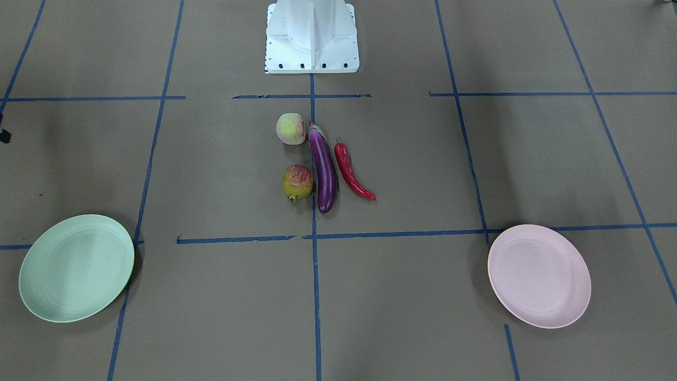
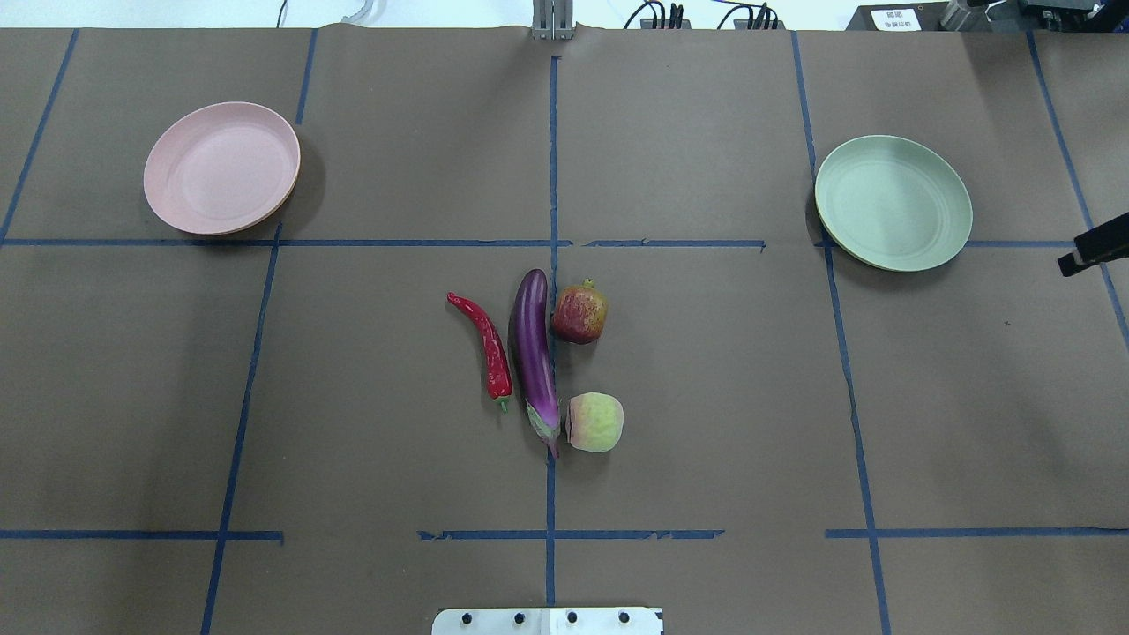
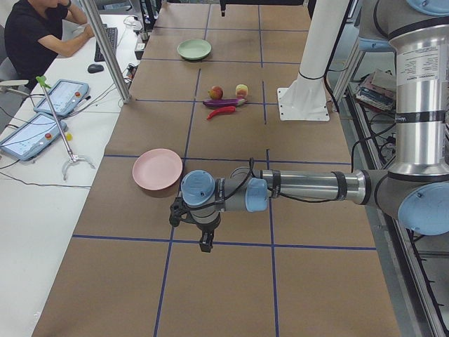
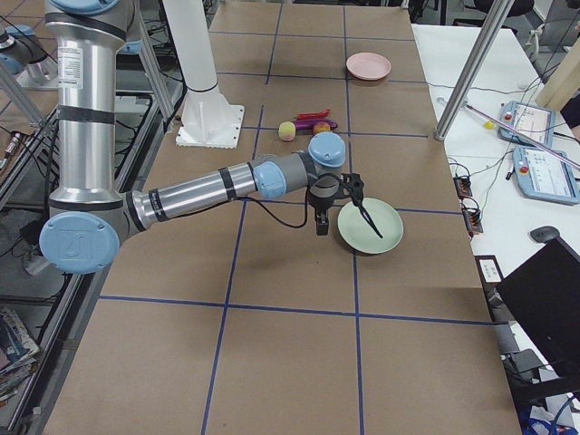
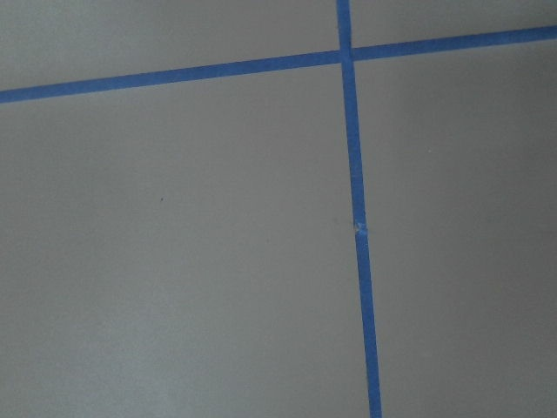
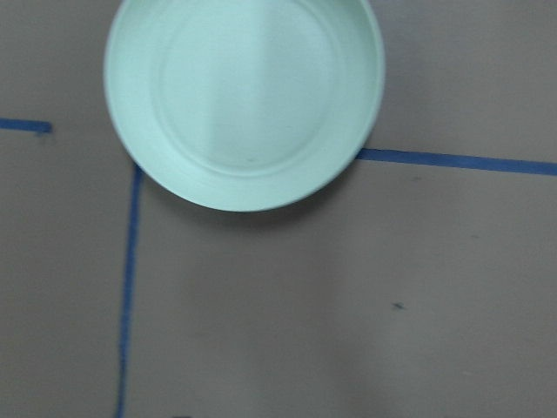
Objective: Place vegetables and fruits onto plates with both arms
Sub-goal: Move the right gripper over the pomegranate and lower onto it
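Observation:
The purple eggplant [image 1: 323,169] lies mid-table. The red chili pepper [image 1: 350,172] is on one side of it. The peach [image 1: 290,128] and the pomegranate [image 1: 298,182] are on the other side. In the overhead view the eggplant [image 2: 533,353], chili [image 2: 489,344], pomegranate [image 2: 579,313] and peach [image 2: 595,422] lie close together. The pink plate [image 2: 221,168] and the mint green plate [image 2: 893,202] are empty. My left gripper [image 3: 202,239] hangs near the pink plate [image 3: 158,168]; it is open. My right gripper [image 2: 1092,251] is beside the green plate [image 6: 244,96]; it is open.
The white robot base [image 1: 312,37] stands behind the produce. Blue tape lines [image 5: 359,226] cross the brown table cover. In the exterior left view a seated person [image 3: 35,35], tablets [image 3: 59,97] and a metal post [image 3: 112,56] are along the table's left side.

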Motion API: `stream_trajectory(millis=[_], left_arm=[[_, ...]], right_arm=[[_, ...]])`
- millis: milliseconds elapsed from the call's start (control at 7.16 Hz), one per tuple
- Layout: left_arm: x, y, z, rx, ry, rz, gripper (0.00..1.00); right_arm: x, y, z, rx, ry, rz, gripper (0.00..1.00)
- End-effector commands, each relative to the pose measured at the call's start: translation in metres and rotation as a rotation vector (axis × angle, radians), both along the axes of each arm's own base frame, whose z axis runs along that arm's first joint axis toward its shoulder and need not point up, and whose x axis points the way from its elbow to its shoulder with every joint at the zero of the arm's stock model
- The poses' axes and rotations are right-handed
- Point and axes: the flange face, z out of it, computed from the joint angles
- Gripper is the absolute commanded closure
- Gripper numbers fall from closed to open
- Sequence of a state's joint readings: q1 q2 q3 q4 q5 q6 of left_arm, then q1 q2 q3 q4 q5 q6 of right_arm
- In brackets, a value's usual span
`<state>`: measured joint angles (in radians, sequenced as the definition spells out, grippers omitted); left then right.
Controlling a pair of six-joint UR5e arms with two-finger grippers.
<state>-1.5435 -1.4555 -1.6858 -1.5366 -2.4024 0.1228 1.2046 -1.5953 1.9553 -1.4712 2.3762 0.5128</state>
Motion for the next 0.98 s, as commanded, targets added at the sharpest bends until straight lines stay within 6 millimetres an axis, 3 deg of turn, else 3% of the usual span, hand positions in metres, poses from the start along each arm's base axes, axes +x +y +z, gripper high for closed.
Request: stream_trajectory(millis=[0, 140, 419, 838], left_arm=[[0.003, -0.001, -0.001, 0.008, 0.015, 0.003, 0.0], [0.005, -0.001, -0.001, 0.006, 0.015, 0.007, 0.0], [0.008, -0.002, -0.003, 0.012, 0.017, 0.013, 0.0], [0.008, -0.004, -0.005, 0.042, 0.018, 0.013, 0.0]], right_arm=[[-0.106, -0.009, -0.102, -0.13, -0.109, 0.086, 0.0], [-0.153, -0.004, -0.148, -0.194, -0.149, 0.103, 0.0], [-0.273, 0.026, -0.216, -0.201, -0.134, 0.16, 0.0], [-0.387, 0.004, -0.259, -0.213, -0.087, 0.281, 0.0]])
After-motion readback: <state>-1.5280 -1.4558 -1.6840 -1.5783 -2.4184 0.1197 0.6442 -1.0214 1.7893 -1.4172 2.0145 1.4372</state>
